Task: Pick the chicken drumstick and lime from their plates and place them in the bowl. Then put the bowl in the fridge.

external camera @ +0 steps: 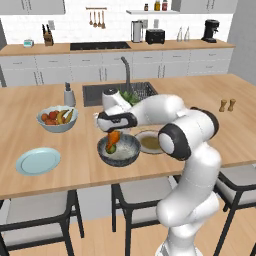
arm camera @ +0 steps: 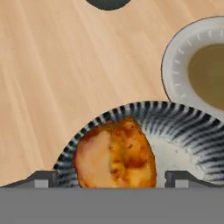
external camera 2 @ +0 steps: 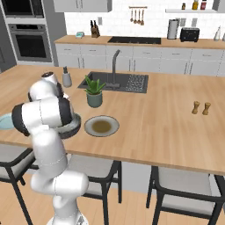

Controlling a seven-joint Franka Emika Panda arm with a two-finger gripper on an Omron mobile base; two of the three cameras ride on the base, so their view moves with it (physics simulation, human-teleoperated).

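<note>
Drumstick (external camera: pixel 113 137) sits between the gripper's (arm camera: pixel 112 177) wide-spread fingers, over the bowl (external camera: pixel 130 150) beside the lime (external camera: pixel 111 148); you should lift straight up, clear of the rim.

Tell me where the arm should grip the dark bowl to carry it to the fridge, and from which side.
Probably the rim of the bowl, pinched from above with one finger inside and one outside. It is too wide to span whole. The wall nearer the grey-rimmed plate looks free; the chicken drumstick and lime sit on the other side, under the open gripper.
</note>
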